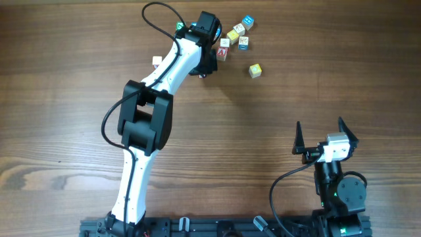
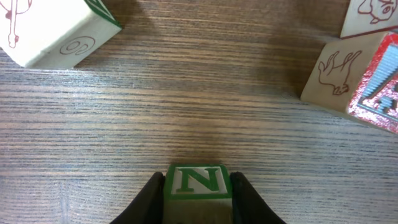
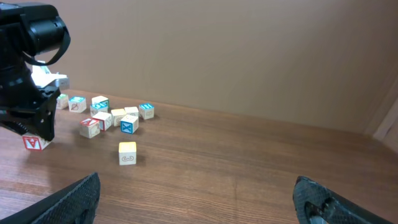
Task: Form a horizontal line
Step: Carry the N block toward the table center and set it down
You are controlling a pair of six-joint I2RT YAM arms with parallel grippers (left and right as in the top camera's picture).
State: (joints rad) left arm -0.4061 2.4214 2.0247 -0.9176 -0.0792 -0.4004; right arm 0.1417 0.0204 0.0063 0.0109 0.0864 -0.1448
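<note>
Counter [image 1: 66,131] of brown wood, seen from above, with two robot arms based at its near edge. Left arm [image 1: 141,122], white and black, reaches far across toward the back of the counter. Right arm [image 1: 339,191] sits folded at its base. Right end effector [image 1: 320,128] is spread wide and holds nothing, well apart from every cube. Left end effector [image 2: 198,193] is low over the counter, its two fingers [image 2: 149,199] pressed against opposite sides of a small green N cube [image 2: 199,179]. It grips that cube, which appears to rest on the wood.

No line exists yet. Most of the letter cubes [image 1: 232,35] lie in a loose huddle just to the right of the left end effector and a little beyond it. A red A cube [image 1: 222,52] is the one closest to it. One yellow cube [image 1: 255,70] sits alone, farther right and nearer the robot. One cream cube [image 1: 156,61] lies alone to the left of the end effector.

Judged from this, the step in hand is a pick-up: a cube is gripped but seems not yet lifted. The next move likely calls for a straight lift, since other cubes lie close ahead on both sides. After that would come a carry to open wood and a square set-down, to start a row running left to right.
</note>
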